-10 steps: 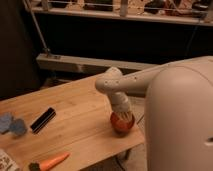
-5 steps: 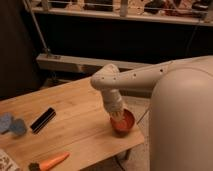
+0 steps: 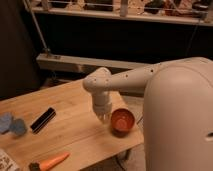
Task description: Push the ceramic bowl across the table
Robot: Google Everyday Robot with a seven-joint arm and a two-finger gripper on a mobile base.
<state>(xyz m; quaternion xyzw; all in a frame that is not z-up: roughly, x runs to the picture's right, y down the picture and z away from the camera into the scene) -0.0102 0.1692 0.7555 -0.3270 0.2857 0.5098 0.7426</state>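
Observation:
The orange-red ceramic bowl point(image 3: 122, 121) sits near the right edge of the light wooden table point(image 3: 70, 107), upright, its glossy inside seen from above. My gripper point(image 3: 103, 116) points down at the table just left of the bowl, at or close to its rim. My white arm reaches in from the right, and its large shell fills the right side of the view.
A black flat bar point(image 3: 43, 120) lies left of centre. Blue-grey pieces point(image 3: 11, 124) sit at the left edge. An orange carrot toy point(image 3: 52, 162) lies at the front edge beside a patterned item point(image 3: 6, 162). A metal rail and shelf stand behind.
My arm has swung left, and the gripper has gone from over the bowl to its left side. The bowl now shows in full, upright near the right edge.

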